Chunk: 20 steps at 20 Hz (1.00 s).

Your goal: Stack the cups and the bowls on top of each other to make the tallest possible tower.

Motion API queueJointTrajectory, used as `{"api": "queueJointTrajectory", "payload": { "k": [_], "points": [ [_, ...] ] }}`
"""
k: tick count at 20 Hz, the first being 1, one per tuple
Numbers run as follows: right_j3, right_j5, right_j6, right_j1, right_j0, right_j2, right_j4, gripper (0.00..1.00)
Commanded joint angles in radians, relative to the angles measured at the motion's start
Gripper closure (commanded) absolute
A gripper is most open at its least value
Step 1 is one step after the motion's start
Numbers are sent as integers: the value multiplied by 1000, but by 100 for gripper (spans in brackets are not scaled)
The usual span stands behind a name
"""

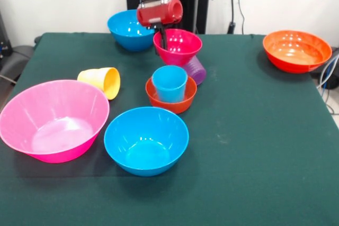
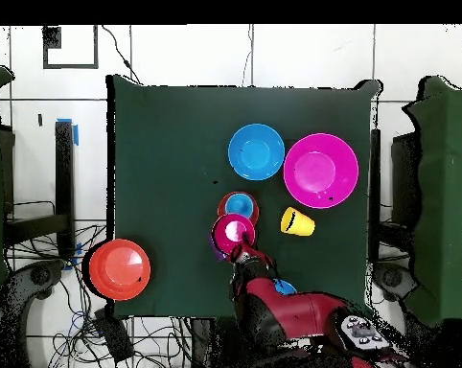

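The tower stands mid-table as a small orange-red bowl with the light blue cup upright inside it. Just behind and above the cup hangs the small magenta bowl, open side up. My gripper is shut on its rim, one dark finger inside the bowl. The ribbed purple cup lies on its side under the magenta bowl. To the left, the yellow cup also lies on its side.
A big pink bowl and a blue bowl sit at the front. The second blue bowl is behind the gripper. A wide orange bowl sits alone at the far right.
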Motion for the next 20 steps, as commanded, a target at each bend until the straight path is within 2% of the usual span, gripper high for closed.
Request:
{"api": "queueJointTrajectory", "payload": {
  "k": [1,4,6,9,11,15,20],
  "points": [
    [207,113,124,-109,37,64,13,100],
    [293,69,144,-122,95,12,73,100],
    [333,-4,150,-107,168,-63,121,100],
    [359,-107,152,-72,259,-147,172,100],
    [355,-149,152,-60,287,-160,182,100],
    [309,-172,145,-50,295,-149,183,100],
    [225,-84,117,-88,232,-106,146,100]
  ]
}}
